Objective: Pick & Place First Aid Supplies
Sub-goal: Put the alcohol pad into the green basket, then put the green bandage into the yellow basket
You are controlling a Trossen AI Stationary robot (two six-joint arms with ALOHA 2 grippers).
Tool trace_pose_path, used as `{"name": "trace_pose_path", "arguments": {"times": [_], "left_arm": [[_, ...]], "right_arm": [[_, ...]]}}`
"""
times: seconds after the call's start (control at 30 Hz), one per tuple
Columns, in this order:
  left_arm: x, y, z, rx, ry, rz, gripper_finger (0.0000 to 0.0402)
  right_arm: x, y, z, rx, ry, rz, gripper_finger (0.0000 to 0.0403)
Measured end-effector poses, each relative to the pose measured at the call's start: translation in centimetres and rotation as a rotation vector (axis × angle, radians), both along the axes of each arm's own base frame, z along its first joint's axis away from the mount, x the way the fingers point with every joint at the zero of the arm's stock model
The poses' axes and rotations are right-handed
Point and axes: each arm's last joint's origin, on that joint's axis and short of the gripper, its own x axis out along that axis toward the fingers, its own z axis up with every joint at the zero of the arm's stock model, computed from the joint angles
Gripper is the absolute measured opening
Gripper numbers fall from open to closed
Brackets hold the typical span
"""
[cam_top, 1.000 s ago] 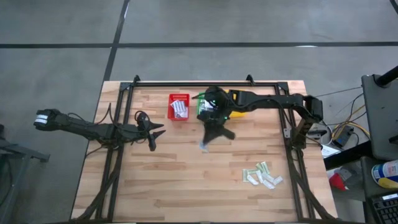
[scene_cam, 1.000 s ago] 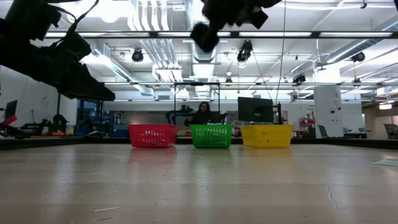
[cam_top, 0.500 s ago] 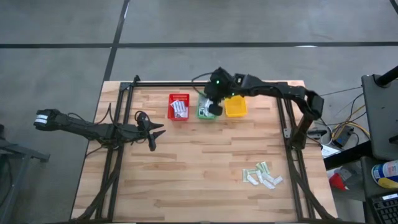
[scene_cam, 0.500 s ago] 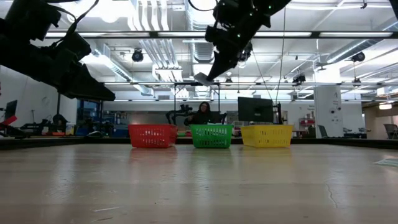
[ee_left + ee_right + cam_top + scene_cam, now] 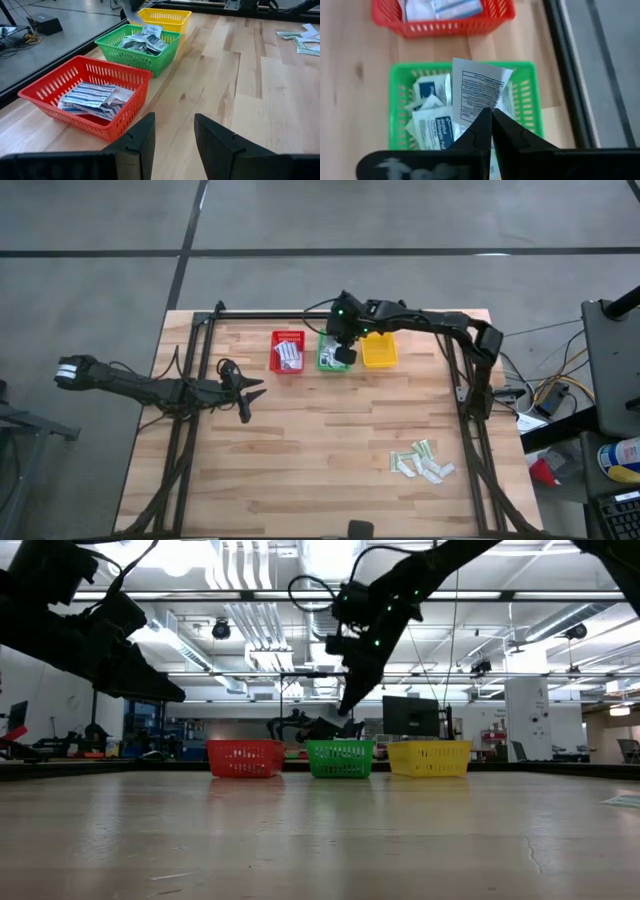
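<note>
My right gripper point(image 5: 343, 353) hangs over the green basket point(image 5: 327, 361), shut on a small white printed packet point(image 5: 480, 92). The green basket holds several white-blue square packets point(image 5: 432, 122). The red basket point(image 5: 287, 352) beside it holds striped oblong packets point(image 5: 92, 95). More first aid supplies point(image 5: 422, 461) lie loose on the table's near right. My left gripper point(image 5: 174, 135) stands open above the table's left part, with nothing between its fingers. My right gripper pinches the packet's one edge point(image 5: 487, 111) between its two fingertips. The fingers slant down from above. The packet sticks out past the fingertips, lifted clear above the green basket point(image 5: 400, 100).
A yellow basket point(image 5: 379, 352) stands to the right of the green one, all three in a row near the table's far edge. The dark frame rail point(image 5: 330, 313) runs behind them. Bare wood lies between the baskets and the loose pile.
My right gripper has carried the packet from the table's middle toward the far edge and tipped steeply downward. It now hangs lower, over the green basket, still shut on the packet.
</note>
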Motion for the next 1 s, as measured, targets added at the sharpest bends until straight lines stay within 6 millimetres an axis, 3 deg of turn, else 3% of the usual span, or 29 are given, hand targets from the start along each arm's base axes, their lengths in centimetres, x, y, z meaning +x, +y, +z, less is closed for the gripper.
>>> {"name": "trace_pose_path", "arguments": {"times": [0.17,0.53,1.0], "left_arm": [[0.0,0.0,0.0,0.0,0.0,0.0,0.0133],[0.0,0.0,0.0,0.005,0.003,-0.002,0.0133],[0.0,0.0,0.0,0.004,0.001,-0.001,0.0133]], "right_arm": [[0.1,-0.9,-1.6,0.028,0.037,-0.036,0.0008],[0.1,-0.9,-2.5,0.069,0.067,0.006,0.0016],[0.6,-1.1,-1.5,0.039,0.036,0.005,0.0141]]}}
